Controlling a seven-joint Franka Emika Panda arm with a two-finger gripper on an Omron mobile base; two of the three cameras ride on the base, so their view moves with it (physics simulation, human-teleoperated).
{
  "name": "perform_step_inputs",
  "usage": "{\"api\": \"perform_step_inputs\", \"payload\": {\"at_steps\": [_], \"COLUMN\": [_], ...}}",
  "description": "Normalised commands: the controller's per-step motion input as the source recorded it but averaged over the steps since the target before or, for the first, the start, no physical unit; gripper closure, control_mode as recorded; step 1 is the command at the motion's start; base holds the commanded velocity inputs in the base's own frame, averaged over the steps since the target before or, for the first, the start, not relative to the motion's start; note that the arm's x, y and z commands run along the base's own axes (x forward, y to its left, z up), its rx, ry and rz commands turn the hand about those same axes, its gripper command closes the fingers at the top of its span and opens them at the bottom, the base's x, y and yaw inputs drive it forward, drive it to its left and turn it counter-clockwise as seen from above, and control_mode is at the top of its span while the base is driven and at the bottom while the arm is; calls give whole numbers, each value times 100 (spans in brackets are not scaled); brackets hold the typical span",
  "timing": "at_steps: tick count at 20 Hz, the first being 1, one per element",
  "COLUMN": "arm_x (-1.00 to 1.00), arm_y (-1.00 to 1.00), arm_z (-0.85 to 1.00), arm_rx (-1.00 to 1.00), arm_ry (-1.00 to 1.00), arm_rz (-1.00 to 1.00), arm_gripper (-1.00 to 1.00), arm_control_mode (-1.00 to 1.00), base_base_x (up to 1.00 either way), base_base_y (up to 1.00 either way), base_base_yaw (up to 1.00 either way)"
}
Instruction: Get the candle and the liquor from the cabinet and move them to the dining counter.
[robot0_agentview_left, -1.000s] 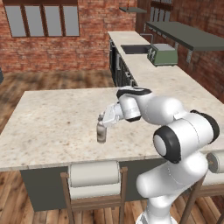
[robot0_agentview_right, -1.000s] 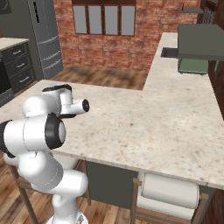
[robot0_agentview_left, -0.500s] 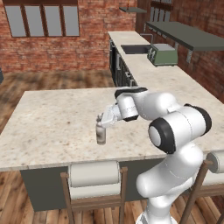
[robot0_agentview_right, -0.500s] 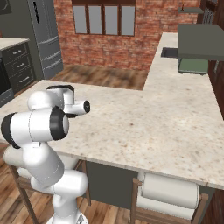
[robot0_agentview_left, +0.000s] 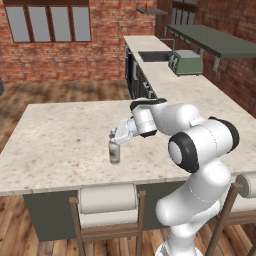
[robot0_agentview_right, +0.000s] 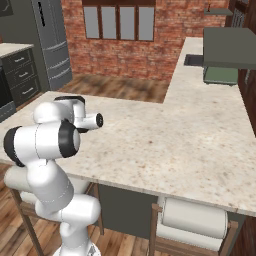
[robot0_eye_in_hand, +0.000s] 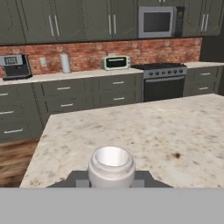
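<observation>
**Dining counter: surface and contents**

Counter: large island, beige speckled stone top, dark grey base. One item stands on it: the liquor, a pale bottle with a narrow neck, upright near the front edge, left of the middle of that edge. In the hand view its open white mouth shows from above, with speckled stone behind it.

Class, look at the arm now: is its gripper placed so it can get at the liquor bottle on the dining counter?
Probably yes: the gripper already sits around the liquor bottle's neck, which stands upright on the dining counter with nothing between them.
</observation>
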Motion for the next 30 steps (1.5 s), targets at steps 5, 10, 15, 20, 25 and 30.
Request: {"api": "perform_step_inputs", "payload": {"at_steps": [5,10,15,20,25,30], "arm_x": [0,0,0,0,-3,-15], "arm_y": [0,0,0,0,-4,-23], "arm_z": [0,2,20,55,84,87], "arm_rx": [0,0,0,0,0,0], "arm_ry": [0,0,0,0,0,10], "arm_rz": [0,0,-1,-7,-11,-22], "arm_gripper": [-100,-100,-100,-100,-100,-100], "arm_control_mode": [-100,-100,-100,-100,-100,-100], "base_base_x": [0,0,0,0,0,0], "base_base_y": [0,0,0,0,0,0], "base_base_yaw": [0,0,0,0,0,0]}}
